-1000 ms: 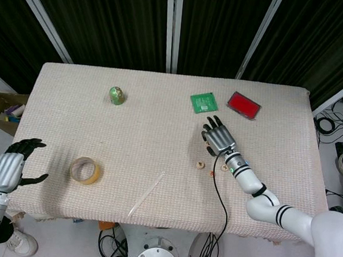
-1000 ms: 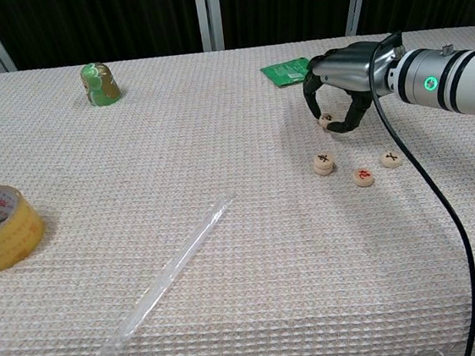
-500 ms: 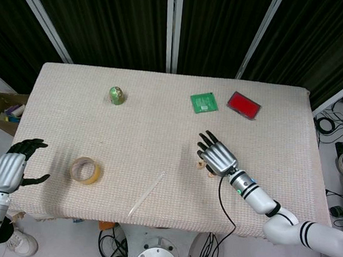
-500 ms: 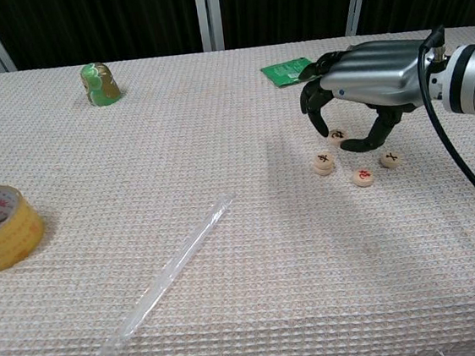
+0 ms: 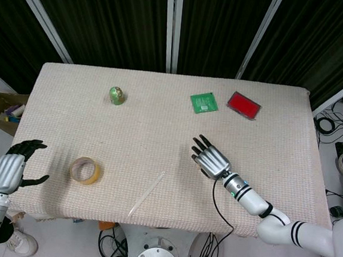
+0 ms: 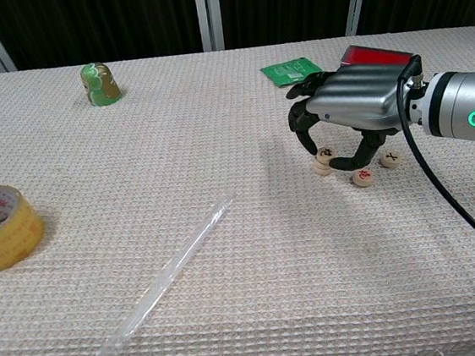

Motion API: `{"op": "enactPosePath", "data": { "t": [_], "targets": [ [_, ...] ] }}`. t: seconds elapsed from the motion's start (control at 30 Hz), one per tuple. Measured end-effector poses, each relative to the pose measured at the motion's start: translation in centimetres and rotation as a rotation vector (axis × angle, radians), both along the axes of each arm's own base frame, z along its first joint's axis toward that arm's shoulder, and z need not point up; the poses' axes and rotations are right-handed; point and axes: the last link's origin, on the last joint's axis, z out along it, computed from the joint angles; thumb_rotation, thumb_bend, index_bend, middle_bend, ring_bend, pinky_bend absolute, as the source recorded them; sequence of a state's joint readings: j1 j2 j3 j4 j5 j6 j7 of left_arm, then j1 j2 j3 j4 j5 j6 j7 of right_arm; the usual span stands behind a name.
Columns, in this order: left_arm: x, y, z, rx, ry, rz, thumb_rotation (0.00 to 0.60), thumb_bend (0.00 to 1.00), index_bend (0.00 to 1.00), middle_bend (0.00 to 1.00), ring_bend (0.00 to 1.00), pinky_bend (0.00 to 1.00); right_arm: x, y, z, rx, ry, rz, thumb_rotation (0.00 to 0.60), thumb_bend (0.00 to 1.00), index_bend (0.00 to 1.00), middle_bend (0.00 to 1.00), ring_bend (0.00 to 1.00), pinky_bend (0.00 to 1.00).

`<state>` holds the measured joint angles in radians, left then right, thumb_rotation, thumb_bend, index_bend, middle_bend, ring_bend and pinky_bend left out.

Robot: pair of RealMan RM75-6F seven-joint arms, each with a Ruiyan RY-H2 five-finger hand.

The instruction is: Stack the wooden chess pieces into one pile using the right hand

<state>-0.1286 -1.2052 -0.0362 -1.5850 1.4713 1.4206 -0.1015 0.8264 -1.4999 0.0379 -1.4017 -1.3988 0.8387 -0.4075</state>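
Note:
My right hand (image 6: pixel 351 113) hovers palm down over the wooden chess pieces at the table's right middle. Between a fingertip and the thumb it pinches one round piece (image 6: pixel 327 152), which sits on or just above the small pile (image 6: pixel 322 167). Whether it touches the pile I cannot tell. Two single pieces lie close by, one (image 6: pixel 362 178) under the thumb and one (image 6: pixel 390 159) to the right. In the head view the right hand (image 5: pixel 209 161) covers all the pieces. My left hand (image 5: pixel 10 169) hangs off the table's left edge, fingers apart, holding nothing.
A yellow tape roll (image 6: pixel 0 227) lies at the front left, and a clear plastic tube (image 6: pixel 171 274) lies diagonally in the front middle. Toward the back are a green figurine (image 6: pixel 99 83), a green card (image 6: pixel 290 71) and a red box (image 6: pixel 373 53). A black cable (image 6: pixel 445 207) trails from the right wrist.
The right hand picked up the far piece and carried it toward me and leftward, down onto the pile. The left hand has stayed put.

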Motion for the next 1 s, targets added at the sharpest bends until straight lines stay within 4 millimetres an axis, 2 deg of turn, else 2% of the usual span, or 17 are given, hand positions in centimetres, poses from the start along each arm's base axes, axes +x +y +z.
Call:
{"op": "enactPosePath", "data": {
  "t": [1.0],
  "targets": [
    [-0.12, 0.05, -0.19, -0.024, -0.012, 0.007, 0.600, 0.00, 0.27, 0.19, 0.17, 0.21, -0.22, -0.08, -0.26, -0.002, 0.011, -0.005, 0.600, 0.34, 0.46, 0.23, 0.00, 0.00]
  ]
}}
